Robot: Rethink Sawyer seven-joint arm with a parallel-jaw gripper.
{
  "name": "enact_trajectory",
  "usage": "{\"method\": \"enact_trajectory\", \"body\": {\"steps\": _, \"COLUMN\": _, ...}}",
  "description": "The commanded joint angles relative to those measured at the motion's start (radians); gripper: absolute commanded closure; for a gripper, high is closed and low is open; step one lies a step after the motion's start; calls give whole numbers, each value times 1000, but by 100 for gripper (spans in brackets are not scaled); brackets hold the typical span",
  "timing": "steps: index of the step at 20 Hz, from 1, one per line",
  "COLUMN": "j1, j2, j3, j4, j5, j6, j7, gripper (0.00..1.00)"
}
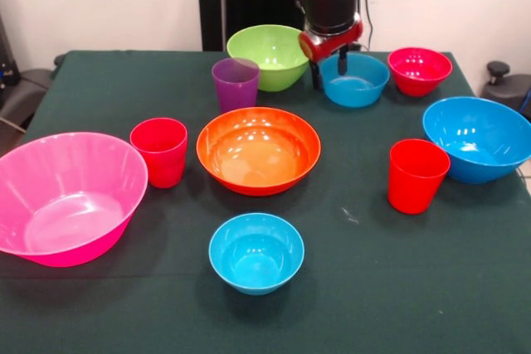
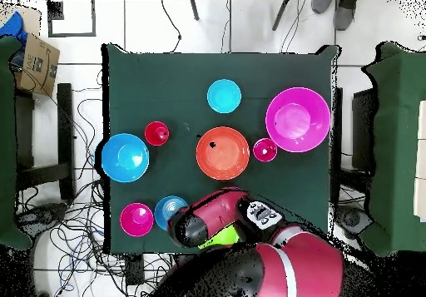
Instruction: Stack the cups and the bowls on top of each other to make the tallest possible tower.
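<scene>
Small blue bowl point(image 1: 255, 252) nearest camera, in front of the orange bowl point(image 1: 258, 150). Nothing stacked yet; all cups and bowls separate. Gripper point(image 1: 329, 65) spread fully open over the far blue bowl point(image 1: 355, 80), behind the orange bowl, holding nothing.

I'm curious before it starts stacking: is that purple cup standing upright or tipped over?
Upright. The purple cup stands on its base on the table, open mouth up, beside the lime green bowl.
</scene>
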Motion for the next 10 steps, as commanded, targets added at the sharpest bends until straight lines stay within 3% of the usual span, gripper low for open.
{"method": "enact_trajectory", "body": {"steps": 1, "j1": 17, "j2": 44, "j3": -17, "j4": -113, "j5": -79, "j6": -82, "j7": 48, "gripper": 0}}
{"method": "enact_trajectory", "body": {"steps": 10, "j1": 30, "j2": 59, "j3": -34, "j4": -128, "j5": -95, "j6": -109, "j7": 49, "gripper": 0}}
